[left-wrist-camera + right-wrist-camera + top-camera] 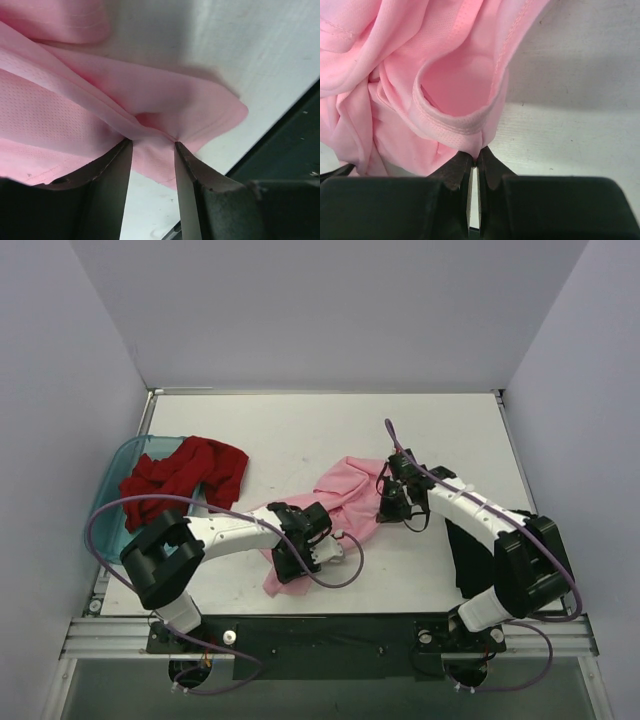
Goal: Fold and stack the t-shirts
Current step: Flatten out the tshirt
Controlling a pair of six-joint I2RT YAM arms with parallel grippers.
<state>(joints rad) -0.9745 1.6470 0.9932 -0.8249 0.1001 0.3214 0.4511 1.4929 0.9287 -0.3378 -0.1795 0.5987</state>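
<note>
The light pink t-shirt [345, 490] lies crumpled at the table's middle. My right gripper [392, 508] is shut on its hemmed edge [455, 125] at the shirt's right side; the cloth bunches just past the tips [476, 156]. My left gripper [300, 552] is at the shirt's lower left part. Its fingers [120, 165] stand apart with the tips against the pink cloth [150, 100], and a small pucker sits between them. The dark red t-shirt [187, 473] is heaped at the left. The black t-shirt [468, 552] lies at the right, partly under my right arm.
A translucent teal bin [118, 468] stands at the left edge, with the red shirt spilling over it. The table's dark front edge [280, 150] is close to my left gripper. White walls close the table at the back and sides.
</note>
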